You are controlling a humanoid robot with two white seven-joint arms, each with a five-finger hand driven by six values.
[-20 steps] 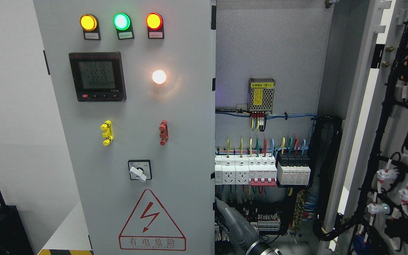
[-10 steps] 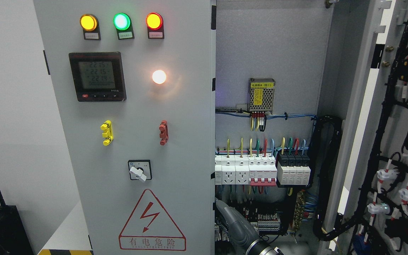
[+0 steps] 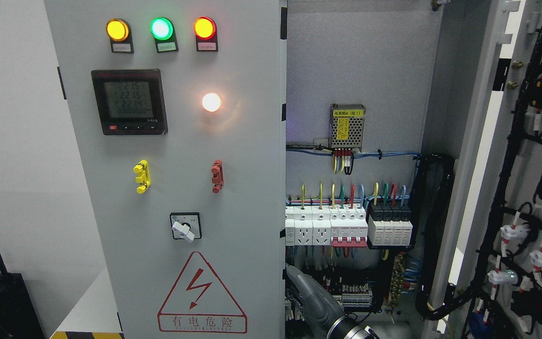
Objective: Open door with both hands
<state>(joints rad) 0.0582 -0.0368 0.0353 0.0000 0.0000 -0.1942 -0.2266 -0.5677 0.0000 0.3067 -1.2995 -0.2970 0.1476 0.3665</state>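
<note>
The right door (image 3: 525, 188) stands swung open at the frame's right; the left door (image 3: 181, 188) remains shut, left of centre. A hand (image 3: 315, 299) reaches up at bottom centre, its grip impossible to tell. It could snag the wiring (image 3: 346, 289) just behind.

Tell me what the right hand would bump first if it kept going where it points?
Probably the edge of the left door. The right hand points up and left, its tip right beside that edge. Depth is unclear, so it might pass just behind it.
</note>
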